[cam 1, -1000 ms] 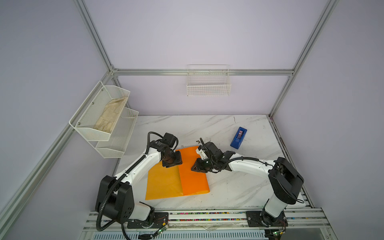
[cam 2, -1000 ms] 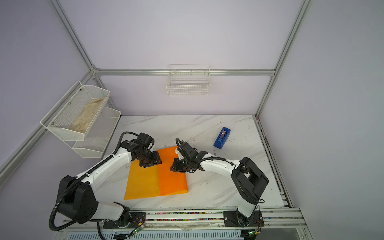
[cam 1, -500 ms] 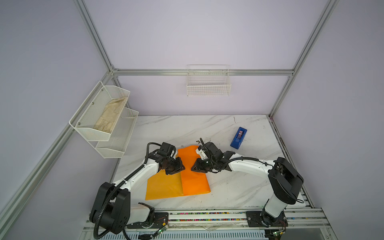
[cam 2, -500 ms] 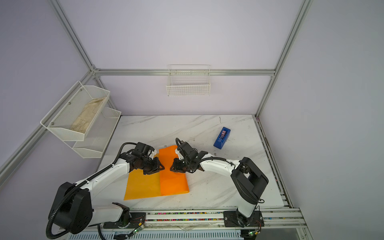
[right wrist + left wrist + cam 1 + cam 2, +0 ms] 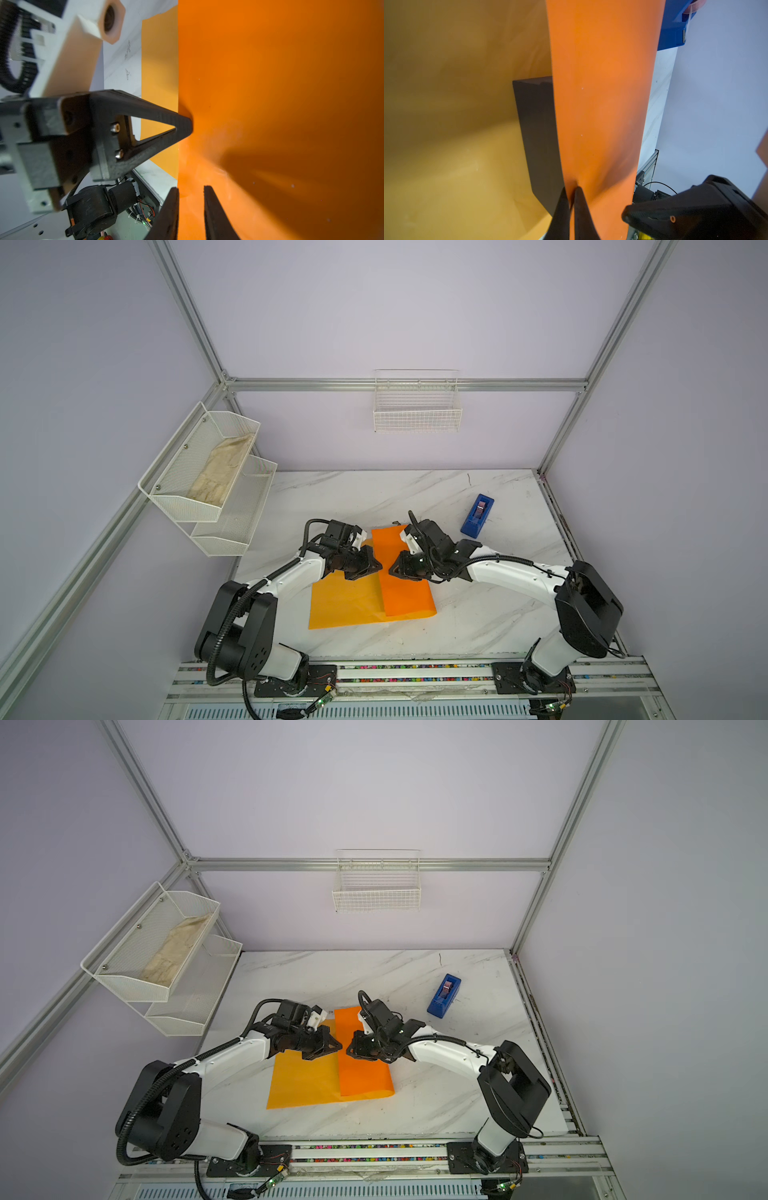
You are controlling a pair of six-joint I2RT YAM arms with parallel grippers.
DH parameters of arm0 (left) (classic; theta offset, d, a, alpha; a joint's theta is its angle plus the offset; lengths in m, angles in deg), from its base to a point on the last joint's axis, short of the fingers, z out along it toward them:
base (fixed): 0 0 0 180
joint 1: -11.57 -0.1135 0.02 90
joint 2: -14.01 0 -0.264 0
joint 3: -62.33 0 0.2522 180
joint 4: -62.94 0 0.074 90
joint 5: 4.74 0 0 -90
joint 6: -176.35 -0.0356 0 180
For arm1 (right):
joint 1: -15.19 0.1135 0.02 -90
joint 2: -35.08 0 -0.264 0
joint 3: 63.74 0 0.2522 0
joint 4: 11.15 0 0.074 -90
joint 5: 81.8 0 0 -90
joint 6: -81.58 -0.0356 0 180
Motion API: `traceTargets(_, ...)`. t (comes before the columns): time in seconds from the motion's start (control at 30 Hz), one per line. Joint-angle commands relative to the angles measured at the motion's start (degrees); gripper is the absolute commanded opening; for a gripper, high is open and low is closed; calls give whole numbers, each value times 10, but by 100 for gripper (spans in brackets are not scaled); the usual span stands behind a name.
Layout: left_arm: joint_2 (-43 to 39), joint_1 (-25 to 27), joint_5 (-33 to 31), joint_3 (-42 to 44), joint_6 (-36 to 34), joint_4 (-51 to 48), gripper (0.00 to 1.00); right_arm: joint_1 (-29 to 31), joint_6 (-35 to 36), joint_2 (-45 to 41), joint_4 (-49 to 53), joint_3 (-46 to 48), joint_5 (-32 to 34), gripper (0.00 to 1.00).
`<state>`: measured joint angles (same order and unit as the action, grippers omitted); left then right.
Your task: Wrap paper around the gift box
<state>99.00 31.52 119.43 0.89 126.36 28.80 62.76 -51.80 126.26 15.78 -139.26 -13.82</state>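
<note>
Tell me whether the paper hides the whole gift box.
No: the left wrist view shows a dark side of the gift box beside the orange flap of the paper.

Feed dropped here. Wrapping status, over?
Left gripper shut on orange paper flap. Right gripper straddles flap, grip unclear. Dark matte gift box partly covered. Nothing blocking.

No legible text, label, brand or number appears anywhere.
</note>
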Motion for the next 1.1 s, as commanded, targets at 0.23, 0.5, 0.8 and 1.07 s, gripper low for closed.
traceTargets(0.23, 79, 0, -40, -94, -72, -55, 2, -138, 10, -100, 25, 62, 18, 26)
traceTargets(0.5, 73, -11, -43, -136, -86, -86, 1, -147, 27, -76, 29, 46, -1, 26)
traceTargets(0.8, 82, -11, -37, -158, -86, -97, 1, -147, 62, -23, 11, 67, -23, 25)
traceTargets(1.07, 57, -11, -18, -175, -78, -102, 3, -148, 60, -28, 24, 52, 27, 24)
